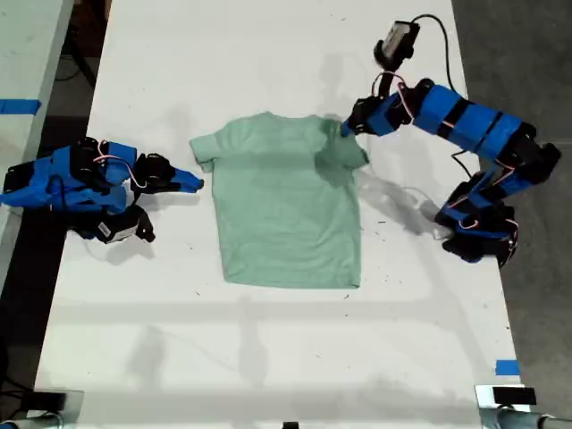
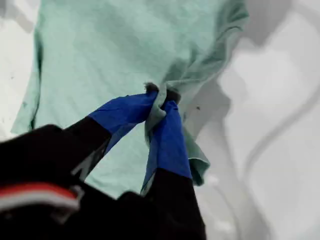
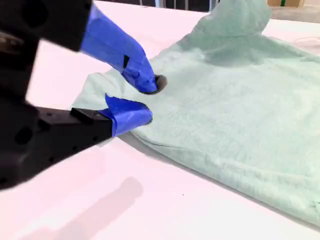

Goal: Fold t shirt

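The pale mint-green t shirt (image 1: pixel 286 214) lies flat on the white table (image 1: pixel 268 357), neck toward the far edge. My first gripper (image 1: pixel 347 128), on the arm at the exterior view's right, is shut on the sleeve on that side and holds it bunched and lifted off the table. A fold of the t shirt (image 2: pixel 125 45) is pinched between its blue fingertips (image 2: pixel 172 130). My second gripper (image 1: pixel 197 184), on the arm at the exterior view's left, lies low beside the other sleeve. It stands open (image 3: pixel 147 100) with its tips at the sleeve edge of the t shirt (image 3: pixel 240 100), holding nothing.
The first arm's base (image 1: pixel 478 237) and a thin cable (image 1: pixel 402 192) sit by the table's edge at the exterior view's right. A blue tape mark (image 1: pixel 507 367) is near the front corner on that side. Another table (image 1: pixel 22 54) stands at the exterior view's left.
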{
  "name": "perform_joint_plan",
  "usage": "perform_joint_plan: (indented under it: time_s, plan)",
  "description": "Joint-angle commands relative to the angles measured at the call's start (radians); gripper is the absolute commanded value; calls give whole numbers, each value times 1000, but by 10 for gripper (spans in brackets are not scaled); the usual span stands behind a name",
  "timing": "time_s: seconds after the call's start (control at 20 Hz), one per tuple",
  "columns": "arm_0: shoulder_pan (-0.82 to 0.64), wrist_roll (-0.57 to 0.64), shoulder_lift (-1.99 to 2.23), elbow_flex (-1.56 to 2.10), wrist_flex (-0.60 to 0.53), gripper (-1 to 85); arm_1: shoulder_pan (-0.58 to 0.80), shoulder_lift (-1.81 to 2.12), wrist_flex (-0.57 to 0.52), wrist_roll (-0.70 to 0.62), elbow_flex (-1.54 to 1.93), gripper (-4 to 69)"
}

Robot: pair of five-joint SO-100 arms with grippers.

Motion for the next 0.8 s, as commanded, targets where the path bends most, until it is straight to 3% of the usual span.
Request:
perform_joint_plan:
  time_s: [0.0, 0.1, 0.2, 0.3, 0.55, 0.6, 0.7, 0.75]
  plan:
    - [-12, -18, 5, 41, -2, 51, -176, -37, -138, 20, -110, 11]
    - [-9, -18, 5, 41, -2, 47, -259, -184, -216, 26, -198, 25]
    - [-5, -18, 5, 41, -2, 46, -299, -310, -216, 32, -302, 261]
    - [-5, -18, 5, 41, -2, 48, -295, -308, -161, 26, -341, 442]
    - [2, -18, 3, 41, -2, 48, -298, 52, 132, 9, -225, 303]
    - [3, -18, 3, 41, -2, 48, -353, 179, 129, 43, -66, 238]
    - [-40, -18, 3, 41, -2, 70, -454, 509, -137, 146, 491, 14]
    - [-69, -18, 3, 41, -2, 81, -482, 696, -264, 219, 775, 13]
